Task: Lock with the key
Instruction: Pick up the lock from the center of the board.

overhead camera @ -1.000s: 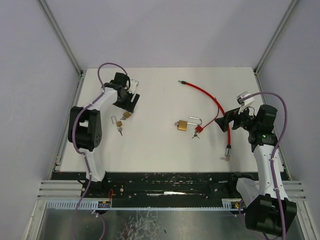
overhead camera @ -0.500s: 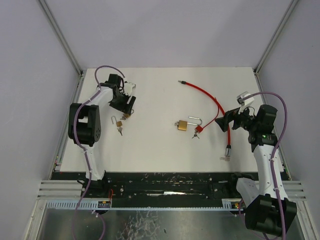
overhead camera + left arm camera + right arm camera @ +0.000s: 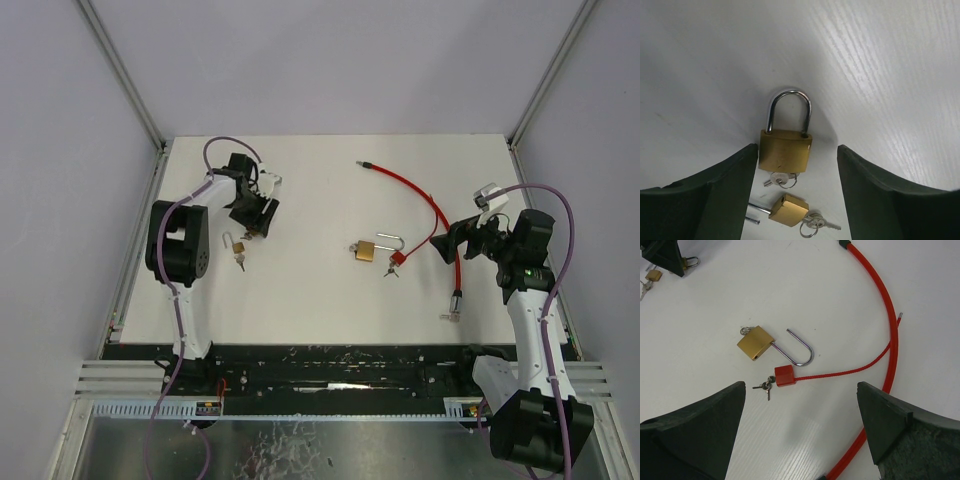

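Note:
In the left wrist view a small brass padlock (image 3: 785,150) with its shackle shut lies on the white table, a key (image 3: 778,178) in its base. My left gripper (image 3: 796,148) is open and straddles it, with gaps on both sides. Nearer the camera lies a second small brass padlock (image 3: 788,210), its shackle out, with keys on a ring (image 3: 816,223). From above, the left gripper (image 3: 256,214) is at the table's left. My right gripper (image 3: 801,390) is open and empty at the right (image 3: 462,240).
In mid-table lie a larger brass padlock (image 3: 755,342) with an open long shackle (image 3: 802,351), a red cable-lock block (image 3: 783,375) with small keys (image 3: 765,386), and its red cable (image 3: 892,330) curving to the back. Grey walls enclose the table (image 3: 320,300).
My left gripper has turned and come down over the two small padlocks, and its jaws have narrowed. The right arm and the locks have not moved.

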Controlling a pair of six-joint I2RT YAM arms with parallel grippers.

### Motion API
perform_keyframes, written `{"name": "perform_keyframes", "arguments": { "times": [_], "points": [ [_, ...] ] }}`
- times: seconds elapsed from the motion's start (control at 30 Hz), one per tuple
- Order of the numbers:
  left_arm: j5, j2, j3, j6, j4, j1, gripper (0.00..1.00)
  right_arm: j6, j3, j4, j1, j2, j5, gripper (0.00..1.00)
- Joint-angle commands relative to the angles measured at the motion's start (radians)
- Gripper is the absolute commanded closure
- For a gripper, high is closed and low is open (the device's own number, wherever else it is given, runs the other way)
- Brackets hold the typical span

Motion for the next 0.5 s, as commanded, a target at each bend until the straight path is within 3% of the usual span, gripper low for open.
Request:
{"name": "perform_keyframes", "arguments": {
  "times": [0.0, 0.27, 0.47],
  "points": [
    [-0.013, 0.021, 0.024, 0.018, -0.013, -0.023, 0.38, 0.001, 0.026, 0.032, 0.001, -0.009, 0.007, 0.01],
    [-0.016, -0.004, -0.020, 0.015, 0.009, -0.024, 0.49, 0.004, 0.023, 0.035, 0.000, -0.010, 0.004, 0.01],
    [-0.013, -0.064, -0.055, -0.002, 0.040, -0.022, 0.78, 0.008, 0.021, 0.038, 0.001, -0.014, -0.003, 0.01]
  ]
}}
